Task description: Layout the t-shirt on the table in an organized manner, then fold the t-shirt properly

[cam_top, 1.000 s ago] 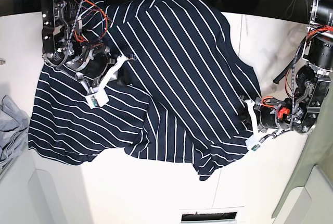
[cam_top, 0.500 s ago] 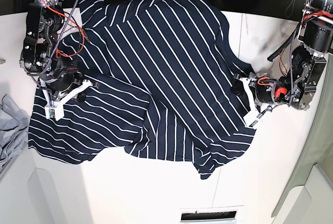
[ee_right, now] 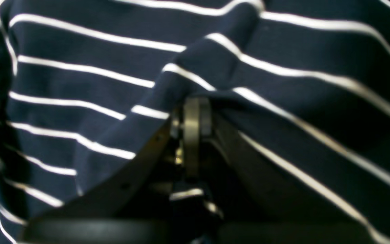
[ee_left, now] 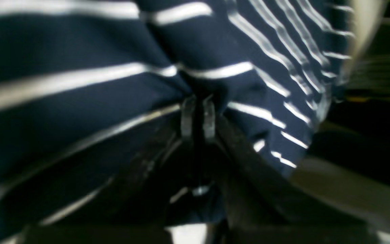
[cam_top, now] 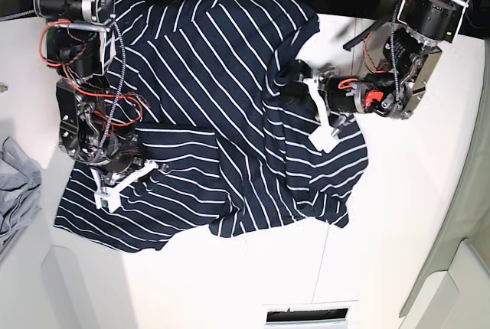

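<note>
Cloth of the t-shirt (cam_top: pixel 222 115) sprawls rumpled across the desk (cam_top: pixel 398 214) between my tools, left tool (cam_top: pixel 295 76) pinching its upper-right edge, right tool (cam_top: pixel 122 180) clamped on its lower-left part.

Occluded and indistinct areas

The left wrist view is motion-blurred. The t-shirt (cam_top: pixel 222 107) reaches almost to the base view's top edge and covers much of the table (cam_top: pixel 429 222); a grey cloth (cam_top: pixel 15 187) is cropped at the left edge.

1 t-shirt (cam_top: pixel 222 99), 1 table (cam_top: pixel 398 229), 2 grippers, 1 grey cloth (cam_top: pixel 15 184).
</note>
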